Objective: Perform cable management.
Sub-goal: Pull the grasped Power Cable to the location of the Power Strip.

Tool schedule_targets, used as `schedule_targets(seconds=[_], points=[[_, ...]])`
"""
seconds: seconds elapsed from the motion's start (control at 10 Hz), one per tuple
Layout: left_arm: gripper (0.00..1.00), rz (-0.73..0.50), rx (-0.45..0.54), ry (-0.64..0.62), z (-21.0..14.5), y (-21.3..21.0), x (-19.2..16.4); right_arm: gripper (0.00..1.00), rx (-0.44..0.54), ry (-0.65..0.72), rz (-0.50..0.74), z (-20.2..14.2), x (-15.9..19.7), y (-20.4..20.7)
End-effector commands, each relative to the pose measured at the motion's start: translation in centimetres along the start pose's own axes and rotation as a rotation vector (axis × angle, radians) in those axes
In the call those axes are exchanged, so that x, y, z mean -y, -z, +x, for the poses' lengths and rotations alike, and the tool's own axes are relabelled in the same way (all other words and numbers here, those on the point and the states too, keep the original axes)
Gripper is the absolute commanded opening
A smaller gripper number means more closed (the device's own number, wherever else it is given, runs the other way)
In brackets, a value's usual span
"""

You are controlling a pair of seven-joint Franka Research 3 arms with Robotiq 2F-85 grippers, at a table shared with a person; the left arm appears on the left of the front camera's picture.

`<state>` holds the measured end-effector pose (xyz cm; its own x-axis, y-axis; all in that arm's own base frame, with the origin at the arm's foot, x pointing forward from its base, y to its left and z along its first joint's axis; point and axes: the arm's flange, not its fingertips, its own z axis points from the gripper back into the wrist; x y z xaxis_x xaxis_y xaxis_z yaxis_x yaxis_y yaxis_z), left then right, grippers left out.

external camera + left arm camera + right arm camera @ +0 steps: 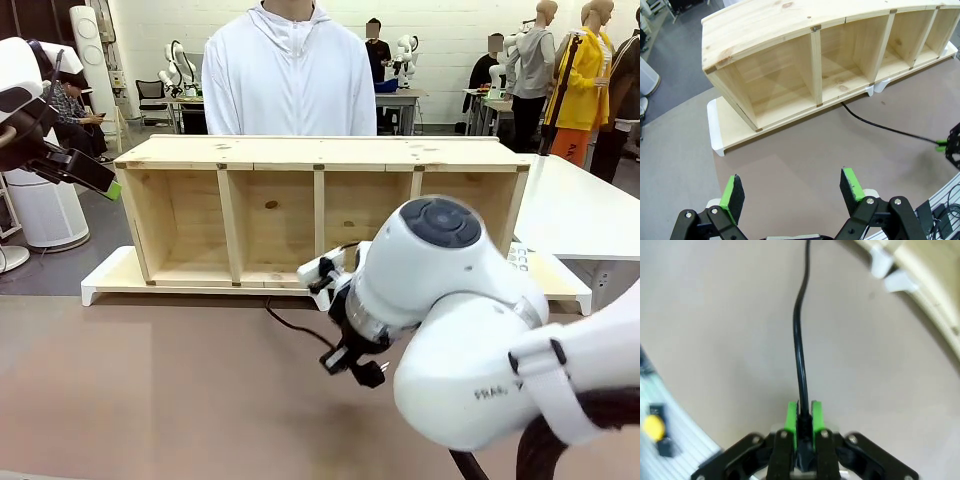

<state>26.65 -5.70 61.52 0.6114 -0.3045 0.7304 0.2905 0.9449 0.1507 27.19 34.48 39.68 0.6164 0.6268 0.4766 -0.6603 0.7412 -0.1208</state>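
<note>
The cable [295, 328] is a thin black cord that runs from under the wooden shelf's base across the brown table. My right gripper [350, 352] is shut on it near its plug end, and the chunky black plug [371, 374] sticks out below the fingers. In the right wrist view the green pads [791, 416] pinch the cable [800, 350], which leads straight away from my right gripper [802, 421]. My left gripper [792, 192] hangs open and empty above the table, well short of the cable [880, 125]. In the front view the left gripper [108, 184] is raised at far left.
A long wooden shelf [320, 152] with several open compartments lies on its side on a white-edged board [105, 280]. A person in a white hoodie [290, 85] stands behind it. A white power strip [322, 272] lies by the shelf, partly behind my right arm. Bare brown table [150, 400] lies at front left.
</note>
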Motion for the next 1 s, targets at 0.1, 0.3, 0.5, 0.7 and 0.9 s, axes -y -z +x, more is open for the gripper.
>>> schedule_targets(seconds=[0.1,0.3,0.5,0.7,0.9], points=[[1.00,0.000,0.000,-0.004,0.0,0.0,0.0,0.15,0.103,0.251,-0.062,-9.1,8.7,-8.2],[1.00,0.000,0.000,-0.004,0.0,0.0,0.0,0.15,0.128,0.362,-0.057,-12.2,12.9,-10.7],[1.00,0.000,0.000,-0.004,0.0,0.0,0.0,0.15,0.138,0.429,-0.061,-14.4,15.8,-12.0],[1.00,0.000,0.000,-0.004,0.0,0.0,0.0,0.15,0.157,0.503,-0.074,-16.0,19.2,-13.3],[1.00,0.000,0.000,-0.004,0.0,0.0,0.0,0.15,0.157,0.565,-0.099,-17.6,22.3,-14.6]])
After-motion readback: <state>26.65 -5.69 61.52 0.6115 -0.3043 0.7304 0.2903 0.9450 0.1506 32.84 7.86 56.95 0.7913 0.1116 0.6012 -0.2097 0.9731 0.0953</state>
